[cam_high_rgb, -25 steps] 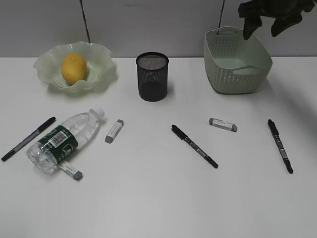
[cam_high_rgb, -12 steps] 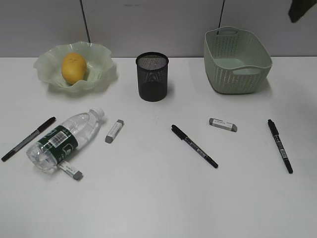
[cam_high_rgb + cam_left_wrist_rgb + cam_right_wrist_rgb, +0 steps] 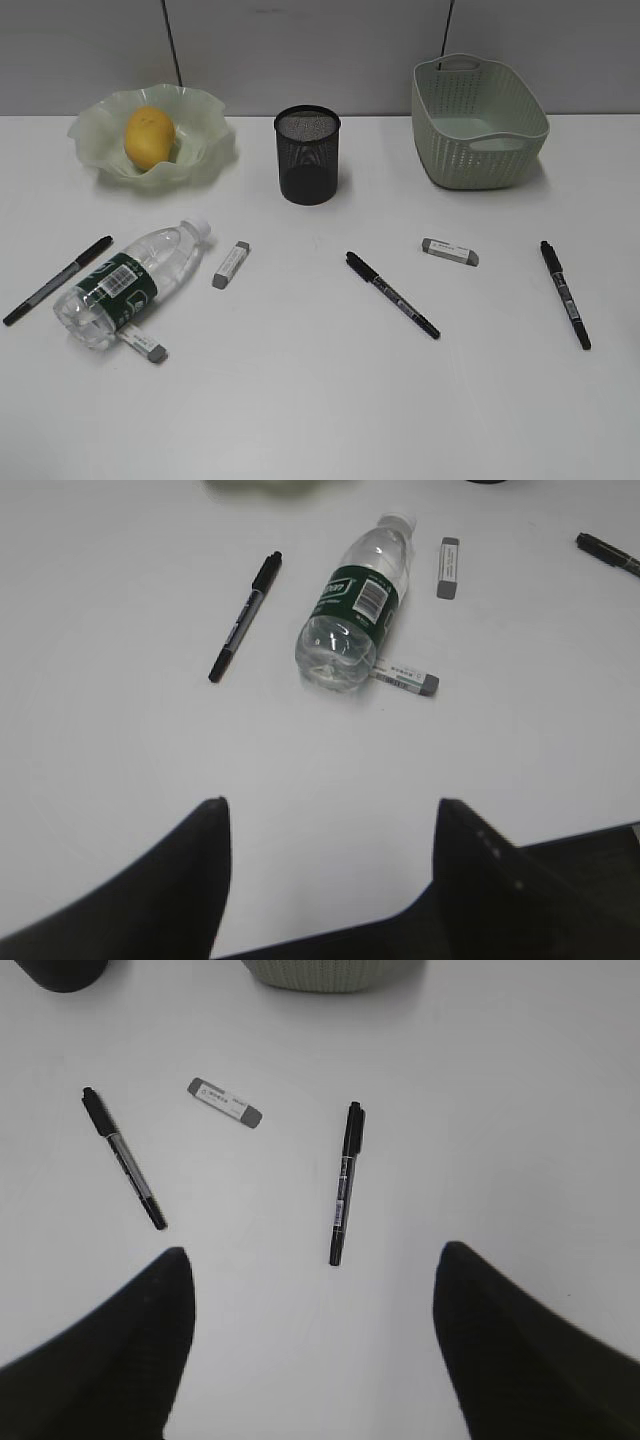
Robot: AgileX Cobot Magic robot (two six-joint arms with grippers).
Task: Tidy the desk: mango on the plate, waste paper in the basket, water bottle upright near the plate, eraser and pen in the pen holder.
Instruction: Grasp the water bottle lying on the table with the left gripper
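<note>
- The left gripper [image 3: 325, 825] hangs above the near edge of the desk [image 3: 320, 400], its two dark fingers spread wide with nothing between them and nothing touched.
- The right gripper [image 3: 312, 1280] hangs likewise over the right half of the desk, fingers wide apart, holding nothing. Neither arm shows in the exterior view.
- The step in hand looks like a fresh pick, with both arms free. For the left arm, the water bottle [image 3: 128, 283] is the nearest job: it lies on its side, cap pointing toward the pen holder. A grip across the body near the label, then a tilt onto its base, would likely serve best; the round wall may roll if it is nudged first.
- One eraser [image 3: 146, 346] lies against the bottle's base, so closing on the bottle may drag it. A second eraser [image 3: 230, 264] sits just beside the bottle's neck, and a pen [image 3: 57, 280] lies to its left, apart from it.
- For the right arm, the right-hand pen [image 3: 345, 1182] lies almost in line between its fingers, an easy first pick; the jaws should close across the barrel, not along it. The middle pen [image 3: 124, 1157] and the third eraser [image 3: 226, 1102] lie farther out.
- Farther back stands the pen holder [image 3: 307, 154], upright and open, where pens should drop in tip first.
- The mango [image 3: 149, 136] already rests in the plate at far left.
- The basket [image 3: 478, 125] stands at far right. I cannot see any waste paper on the desk, and the basket's floor is mostly hidden.
</note>
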